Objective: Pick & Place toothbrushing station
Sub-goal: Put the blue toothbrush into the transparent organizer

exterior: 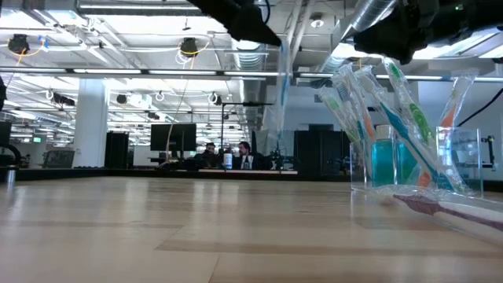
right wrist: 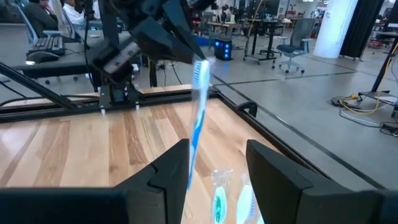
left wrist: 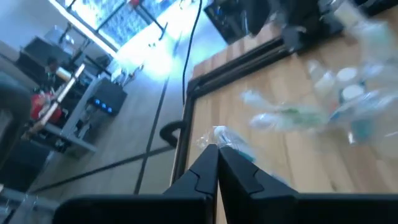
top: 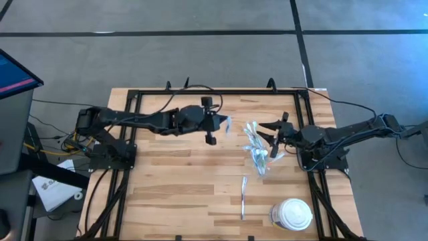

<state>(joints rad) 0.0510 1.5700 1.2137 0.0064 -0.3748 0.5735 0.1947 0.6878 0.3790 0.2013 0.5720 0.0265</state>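
**Cup well stocked, one brush in the air, one left on the table**

The clear cup [top: 257, 150] already holds several toothbrushes [exterior: 369, 110]. The left gripper [top: 221, 125] is clenched on a wrapped blue toothbrush [right wrist: 198, 118], raised above the table beside the cup. The right gripper [top: 271, 139] hovers over the cup, fingers spread, holding nothing. One toothbrush [top: 243, 196] lies unplaced on the table [top: 174, 187].

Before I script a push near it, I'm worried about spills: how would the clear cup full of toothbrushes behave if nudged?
The clear cup is probably light and thin-walled, so it would likely slide easily on the smooth table. The toothbrushes lean far out over its rim, which suggests it is top-heavy and apt to tip. The open right end effector is right beside it.
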